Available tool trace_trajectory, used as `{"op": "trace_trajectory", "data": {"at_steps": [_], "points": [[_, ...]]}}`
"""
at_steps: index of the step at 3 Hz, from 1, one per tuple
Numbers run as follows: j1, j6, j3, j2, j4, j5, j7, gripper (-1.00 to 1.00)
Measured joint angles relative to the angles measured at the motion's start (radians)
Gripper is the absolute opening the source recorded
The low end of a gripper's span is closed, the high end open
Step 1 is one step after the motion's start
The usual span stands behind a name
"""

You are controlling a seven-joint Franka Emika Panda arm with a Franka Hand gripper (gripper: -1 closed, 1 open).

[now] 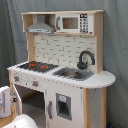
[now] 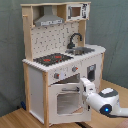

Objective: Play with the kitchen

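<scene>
The kitchen (image 2: 62,60) occupies the centre of the frame in both exterior views and rests on a wooden table (image 2: 15,119).

**Layout, second exterior view**
- Hood (image 2: 49,21): upper centre.
- Microwave (image 2: 76,11): upper right.
- Faucet (image 2: 74,40) and sink (image 2: 82,50): right of centre.
- Hob (image 2: 50,59): centre, two red rings.
- Oven door (image 2: 66,99): lower centre, with window.

**Arm position**
The arm (image 2: 102,100) enters from the lower right of the second exterior view. Its gripper (image 2: 83,86) points at the upper right corner of the oven door, next to the handle bar. In the first exterior view, only white parts of the arm (image 1: 5,102) appear at the lower left edge.

**Claw state**
Cannot be determined. The pictures do not show whether it has hold of the handle or of nothing.

**Progress**
- The oven door appears slightly ajar in the second exterior view; in the first exterior view the oven cavity at lower left looks exposed. Judgement: door opening is under way, not complete.
- The narrow cupboard door (image 1: 63,106) at lower centre of the first exterior view is closed.
- Knobs, faucet, sink and microwave show no sign of handling.
- Judgement: the task is under way.
</scene>
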Motion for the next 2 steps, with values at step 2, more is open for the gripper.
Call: {"op": "trace_trajectory", "data": {"at_steps": [2], "points": [[0.007, -0.181, 0.010, 0.009, 0.073, -0.025, 0.053, -1.00]]}}
